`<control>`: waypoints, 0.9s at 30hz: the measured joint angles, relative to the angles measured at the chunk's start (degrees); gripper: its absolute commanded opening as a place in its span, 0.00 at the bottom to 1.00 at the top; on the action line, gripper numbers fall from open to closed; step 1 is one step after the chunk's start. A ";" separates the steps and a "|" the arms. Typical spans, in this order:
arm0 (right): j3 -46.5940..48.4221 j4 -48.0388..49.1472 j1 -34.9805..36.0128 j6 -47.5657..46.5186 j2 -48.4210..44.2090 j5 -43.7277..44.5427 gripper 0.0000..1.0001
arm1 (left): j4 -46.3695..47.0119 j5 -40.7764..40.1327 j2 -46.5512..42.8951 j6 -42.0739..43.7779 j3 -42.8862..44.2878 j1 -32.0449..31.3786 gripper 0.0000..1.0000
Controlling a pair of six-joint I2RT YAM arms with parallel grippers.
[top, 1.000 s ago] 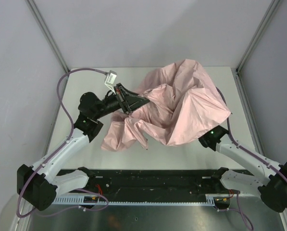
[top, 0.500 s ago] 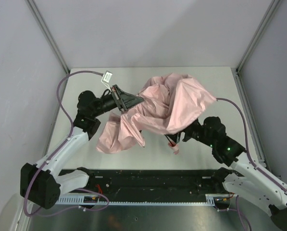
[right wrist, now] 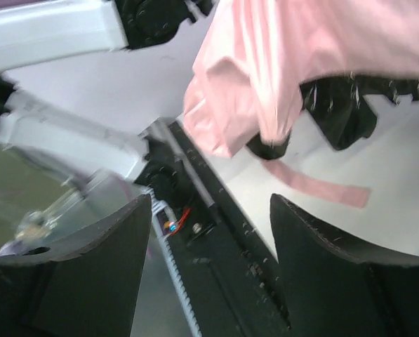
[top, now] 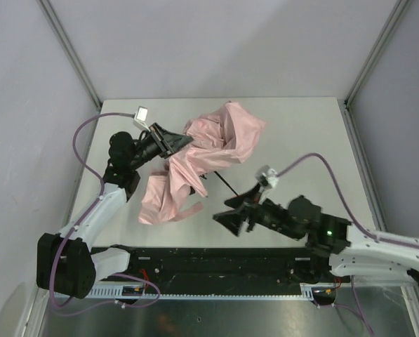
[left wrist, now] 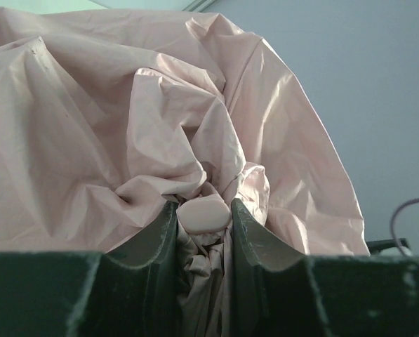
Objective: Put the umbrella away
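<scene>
Grey walls (top: 195, 42) and metal corner posts close in a white counter (top: 300, 133), with a black rail (top: 216, 263) running along its near edge where the two arms are bolted. The umbrella (top: 209, 140) is held up over the left-centre of the counter, a crumpled heap of pale pink fabric. One fold trails down toward the near edge, and its thin black shaft (top: 225, 184) sticks out at a slant toward the right arm.

The left arm reaches in from the left side, and the left fingers (left wrist: 153, 242) are pinched on the umbrella. From the wrist camera you can see bunched pink cloth and a small rounded pink piece squeezed between them, with the canopy billowing up behind.

The right arm lies low across the front of the counter, pointing left. The right fingers (right wrist: 100, 270) are spread wide with nothing between them, just beside the free end of the shaft. I cannot tell whether they touch it. Its blurred wrist view shows pink fabric hanging above and a flat pink strap (right wrist: 321, 188) hanging over the counter.
</scene>
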 measured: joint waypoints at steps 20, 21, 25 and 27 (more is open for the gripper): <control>24.24 -6.08 3.39 -18.38 32.98 18.29 0.15 | -3.15 0.63 -0.22 3.43 0.42 0.00 0.00; 24.26 -6.56 3.39 -18.88 33.05 17.22 0.07 | -3.13 1.14 -0.22 3.82 0.61 -0.02 0.00; 25.59 -8.35 3.39 -19.63 33.07 9.84 0.00 | -2.89 2.82 -0.44 5.70 1.29 -0.42 0.00; 27.04 -9.05 3.34 -18.49 33.07 3.63 0.00 | -2.36 3.82 -0.90 6.78 1.53 -0.81 0.00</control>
